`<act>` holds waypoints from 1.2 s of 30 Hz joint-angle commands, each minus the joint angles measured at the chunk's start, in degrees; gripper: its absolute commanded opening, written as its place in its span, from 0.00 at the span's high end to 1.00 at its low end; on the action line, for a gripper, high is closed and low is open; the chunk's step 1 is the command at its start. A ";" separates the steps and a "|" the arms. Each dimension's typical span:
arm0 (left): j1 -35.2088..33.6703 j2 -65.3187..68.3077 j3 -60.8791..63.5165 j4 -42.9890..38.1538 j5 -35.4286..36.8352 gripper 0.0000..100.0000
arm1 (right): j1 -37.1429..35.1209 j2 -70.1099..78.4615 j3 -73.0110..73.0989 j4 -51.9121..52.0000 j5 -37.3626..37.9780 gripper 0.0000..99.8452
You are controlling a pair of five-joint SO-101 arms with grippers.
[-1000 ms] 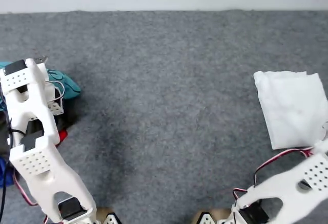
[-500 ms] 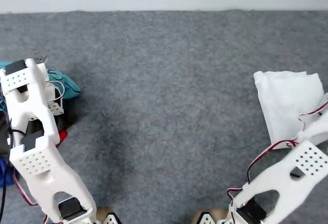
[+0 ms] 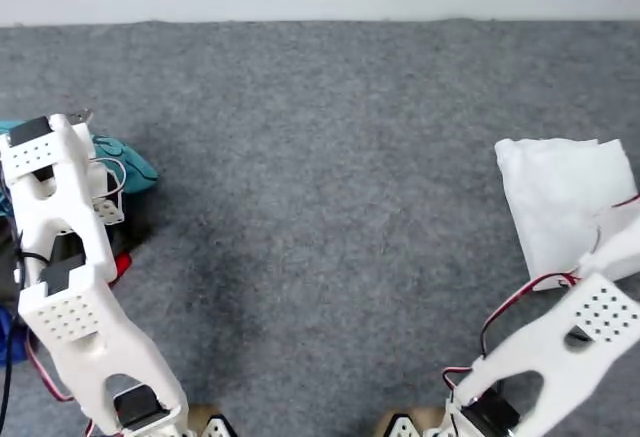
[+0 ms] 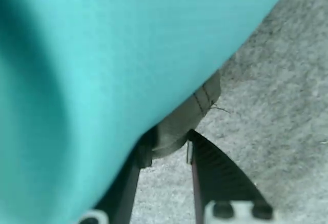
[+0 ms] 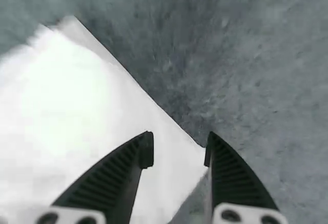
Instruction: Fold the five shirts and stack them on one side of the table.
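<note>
No legible text, labels, numbers, signs.

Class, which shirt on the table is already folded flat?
The white shirt, a flat rectangle lying alone at the right side of the table. The teal shirt at the left edge is bunched up, not folded.

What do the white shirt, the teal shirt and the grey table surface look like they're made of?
White shirt: soft cloth, probably cotton, matte, with gentle creases where it is folded. Teal shirt: smooth, fine knit fabric, matte, with a stitched hem; the fibre is unclear. Table cover: grey felt or short-pile carpet, judging by its fuzzy, speckled surface.
</note>
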 commanded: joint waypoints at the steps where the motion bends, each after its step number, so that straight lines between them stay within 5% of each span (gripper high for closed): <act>1: -0.35 -2.37 0.13 0.44 -0.97 0.87 | -2.95 -5.23 -9.41 8.57 0.88 0.81; 11: -6.86 -7.38 -8.22 0.79 2.11 0.87 | -7.96 -9.71 5.98 10.42 10.73 0.81; 24: -7.47 -28.48 -8.92 -0.18 2.02 0.87 | -9.98 -10.68 13.98 10.33 10.64 0.82; 36: -13.63 -28.48 -7.60 -4.75 1.93 0.87 | -9.98 -10.77 13.98 10.42 10.64 0.82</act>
